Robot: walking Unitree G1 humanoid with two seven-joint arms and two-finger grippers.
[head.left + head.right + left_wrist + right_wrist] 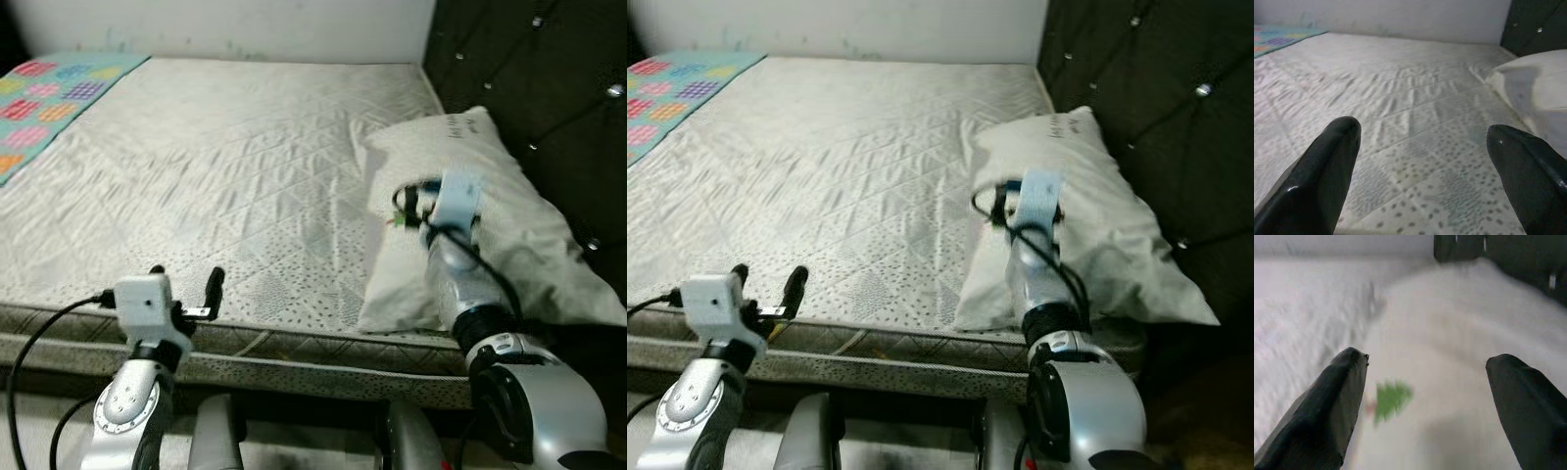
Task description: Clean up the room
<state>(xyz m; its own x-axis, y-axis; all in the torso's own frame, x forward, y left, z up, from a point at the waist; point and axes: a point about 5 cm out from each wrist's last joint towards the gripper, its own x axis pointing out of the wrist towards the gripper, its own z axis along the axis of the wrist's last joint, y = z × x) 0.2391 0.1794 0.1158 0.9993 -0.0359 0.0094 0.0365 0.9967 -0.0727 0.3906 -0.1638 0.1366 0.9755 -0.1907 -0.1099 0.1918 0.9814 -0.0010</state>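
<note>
Left eye view: a bed (225,166) with a pale quilted cover takes up most of the scene, its near edge running across just ahead of the robot. A white pillow (509,245) lies at the right side of the bed, against a dark tufted headboard (549,88). At the far left corner lies a patchwork blanket (49,98) of coloured squares. The left gripper (186,279) is held low at the near edge of the bed, to the left, its jaws spread wide with nothing between them. The right arm reaches over the near part of the pillow; the right gripper (416,201) is blurred and mostly hidden behind its white wrist block.

Right eye view: the same scene. The pillow sits at the right, its near corner at the bed's edge. The left gripper's two black fingers (796,284) stand up apart above the edge of the bed.

Left wrist view: the jaws are wide open over the dotted quilting, empty. The pillow shows at one side, well apart from the fingers.

Right wrist view: the jaws are wide open just above the pillow, holding nothing. A small green mark (1392,399) shows on the pillow's cover between the fingers. The view is blurred.
</note>
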